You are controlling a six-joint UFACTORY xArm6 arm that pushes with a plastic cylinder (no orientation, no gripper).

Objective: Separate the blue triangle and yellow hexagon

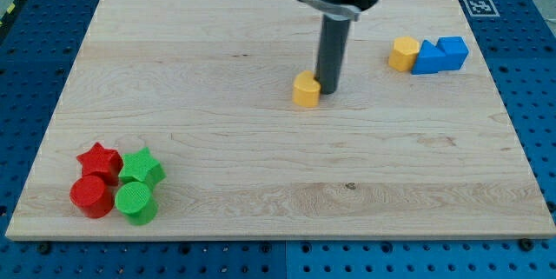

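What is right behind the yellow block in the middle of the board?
My tip stands right behind the yellow block, on its right rear side, apparently touching. The block hides part of the rod's lower end, so contact is unconfirmed.

This looks like a robotics lab. A wooden board (261, 166) lies on a blue perforated bench (521, 96) with a regular grid of mounting holes. A black-and-white marker tag (479, 5) sits at the board's top right corner, and yellow-black hazard tape (13, 5) shows at the view's top left.
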